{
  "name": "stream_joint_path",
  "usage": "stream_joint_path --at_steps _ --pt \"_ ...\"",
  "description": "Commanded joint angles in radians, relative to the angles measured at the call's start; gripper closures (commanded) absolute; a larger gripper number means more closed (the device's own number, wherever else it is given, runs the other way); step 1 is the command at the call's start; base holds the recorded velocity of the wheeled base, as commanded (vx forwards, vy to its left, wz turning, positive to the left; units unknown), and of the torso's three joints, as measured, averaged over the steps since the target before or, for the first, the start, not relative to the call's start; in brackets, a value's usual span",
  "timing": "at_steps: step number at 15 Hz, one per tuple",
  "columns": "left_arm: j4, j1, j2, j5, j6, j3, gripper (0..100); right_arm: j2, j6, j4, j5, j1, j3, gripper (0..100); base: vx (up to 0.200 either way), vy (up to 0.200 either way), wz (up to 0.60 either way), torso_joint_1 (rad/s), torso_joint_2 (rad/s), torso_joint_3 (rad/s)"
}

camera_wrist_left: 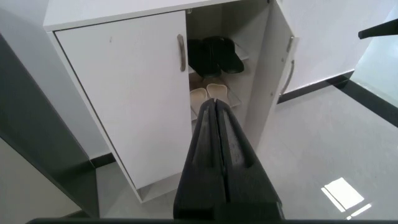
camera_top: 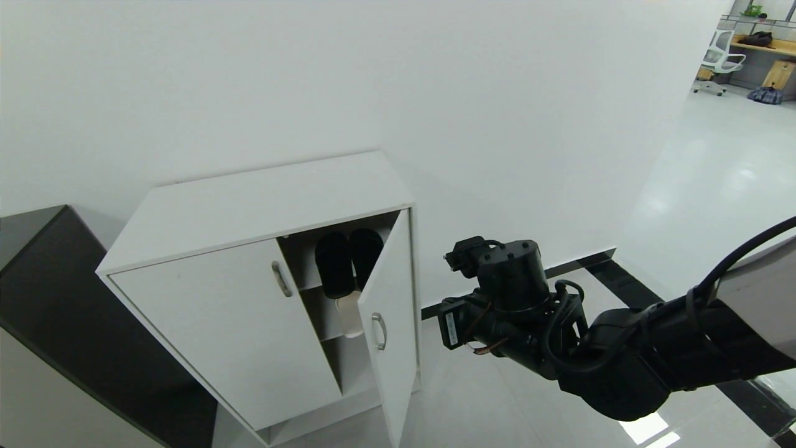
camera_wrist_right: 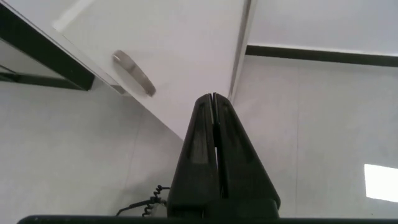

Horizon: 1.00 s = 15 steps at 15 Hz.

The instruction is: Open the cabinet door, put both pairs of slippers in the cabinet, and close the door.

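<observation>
The left gripper (camera_wrist_left: 215, 102) has its two fingers pressed flat together, holding nothing. It hangs in front of the cabinet (camera_top: 261, 205), apart from it and aimed at the gap between the doors. The right gripper (camera_wrist_right: 214, 98) is pinched shut in the same way and empty. It sits close to the outer face of the open door (camera_top: 388, 348), near the door's handle (camera_wrist_right: 134, 73); whether it touches the panel cannot be told. The right arm (camera_top: 516, 298) reaches in over the glossy floor (camera_top: 485, 398) from the cabinet's right side.

The white cabinet has two doors, each with one metal handle. The left door (camera_top: 230, 330) is shut, and the right one stands partly open, swung outward on its right edge.

Through the opening, two pairs of slippers lie inside, four slippers in all. One black pair (camera_wrist_left: 217, 55) is on the upper shelf, and one pale pair (camera_wrist_left: 208, 94) is on the shelf below it.

A dark piece of furniture (camera_top: 56, 298) stands a little apart from the cabinet's left side. Behind both runs a plain white wall (camera_top: 435, 93) with a black strip (camera_top: 578, 264) along its foot. Far off to the right are one white office chair (camera_top: 721, 56) and one wooden desk (camera_top: 765, 46).
</observation>
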Motion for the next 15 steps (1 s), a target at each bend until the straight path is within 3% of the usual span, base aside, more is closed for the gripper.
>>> stream_joint_path --at_steps 1,6,13,15 --pt "0.000 0.000 0.000 0.000 0.000 0.000 100 -0.004 -0.001 0.001 -0.001 0.004 0.001 100 0.000 0.000 0.60 -0.012 0.00 0.002" --pt "0.000 0.000 0.001 0.000 0.000 0.000 100 -0.018 -0.004 -0.007 -0.004 0.003 0.007 100 0.000 0.000 0.60 0.002 0.00 0.002" --pt "0.000 0.000 0.000 0.000 0.000 0.000 100 -0.110 -0.058 -0.113 0.099 -0.039 0.102 100 0.000 0.000 0.00 0.000 0.00 0.000" --pt "0.000 0.000 0.000 0.000 0.000 0.000 100 -0.161 -0.081 -0.133 0.236 -0.086 0.203 100 0.000 0.000 0.00 0.000 0.00 0.000"
